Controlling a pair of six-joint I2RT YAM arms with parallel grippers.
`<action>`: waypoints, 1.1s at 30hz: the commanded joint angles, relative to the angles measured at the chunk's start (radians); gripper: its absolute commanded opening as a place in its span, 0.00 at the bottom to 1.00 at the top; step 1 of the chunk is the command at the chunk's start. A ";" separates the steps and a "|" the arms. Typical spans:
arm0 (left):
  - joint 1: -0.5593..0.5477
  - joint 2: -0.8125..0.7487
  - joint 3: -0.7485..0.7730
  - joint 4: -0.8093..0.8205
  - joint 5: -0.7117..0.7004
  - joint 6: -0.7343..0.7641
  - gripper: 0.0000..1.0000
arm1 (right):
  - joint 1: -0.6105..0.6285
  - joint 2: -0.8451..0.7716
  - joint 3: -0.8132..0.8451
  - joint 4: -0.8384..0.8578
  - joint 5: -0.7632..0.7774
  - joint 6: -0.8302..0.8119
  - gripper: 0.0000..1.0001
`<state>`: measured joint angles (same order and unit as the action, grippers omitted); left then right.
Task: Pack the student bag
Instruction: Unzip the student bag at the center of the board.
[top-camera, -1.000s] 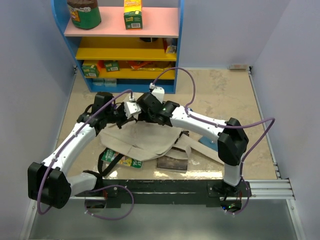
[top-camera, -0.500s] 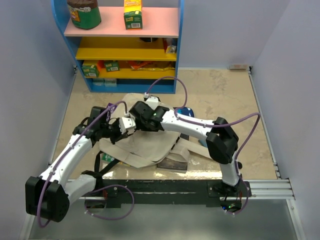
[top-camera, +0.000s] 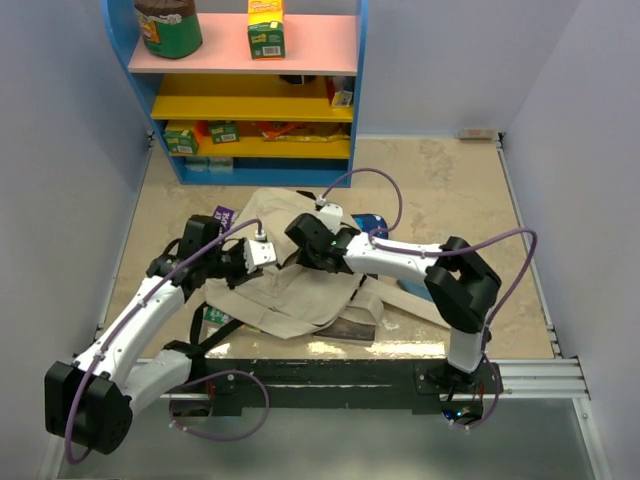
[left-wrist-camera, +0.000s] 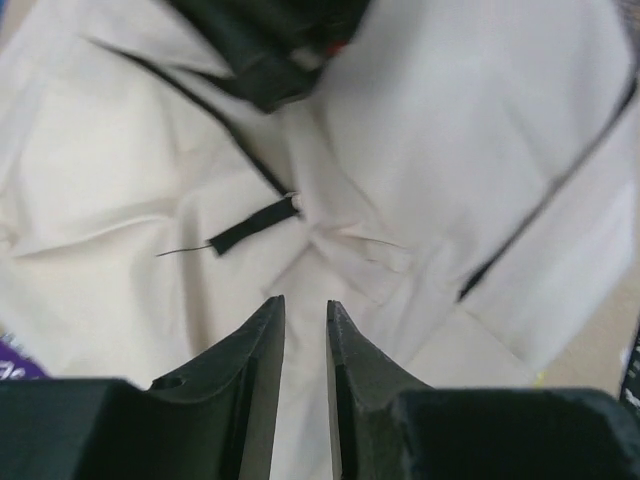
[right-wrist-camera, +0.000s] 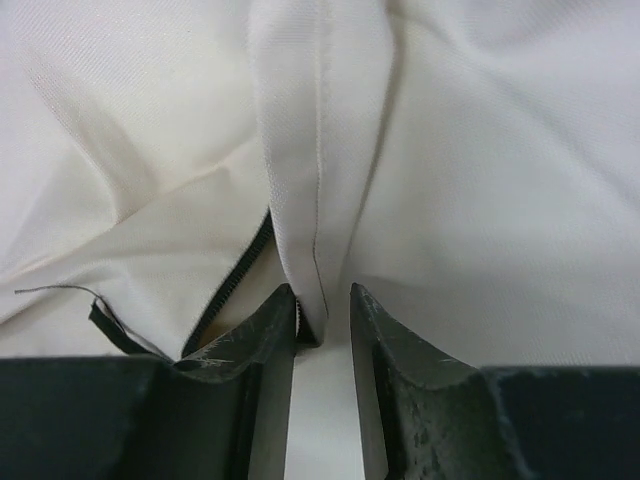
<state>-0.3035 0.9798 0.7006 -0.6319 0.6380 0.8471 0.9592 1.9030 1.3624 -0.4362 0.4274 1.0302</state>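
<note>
Right wrist view: a raised fold of the student bag (right-wrist-camera: 320, 150) runs lengthwise between the right fingers (right-wrist-camera: 278, 315); pinched or not, I cannot tell. The left fingers (left-wrist-camera: 266, 325), slightly parted, hover empty over its canvas.

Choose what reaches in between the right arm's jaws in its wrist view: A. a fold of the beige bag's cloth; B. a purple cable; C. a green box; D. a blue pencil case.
A: a seamed fold of the student bag runs down into the right gripper, ending between its jaws.
</note>
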 joint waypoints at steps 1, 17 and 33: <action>0.000 0.032 0.023 0.306 -0.163 -0.259 0.27 | -0.005 -0.131 -0.169 0.193 0.013 0.050 0.29; -0.221 0.365 0.194 0.431 -0.179 -0.470 0.42 | -0.005 -0.265 -0.446 0.432 0.021 0.123 0.00; -0.264 0.413 0.074 0.617 -0.434 -0.384 0.77 | -0.007 -0.265 -0.523 0.548 -0.022 0.136 0.00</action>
<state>-0.5606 1.3674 0.7803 -0.1093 0.2703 0.4492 0.9562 1.6554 0.8619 0.1074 0.4126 1.1496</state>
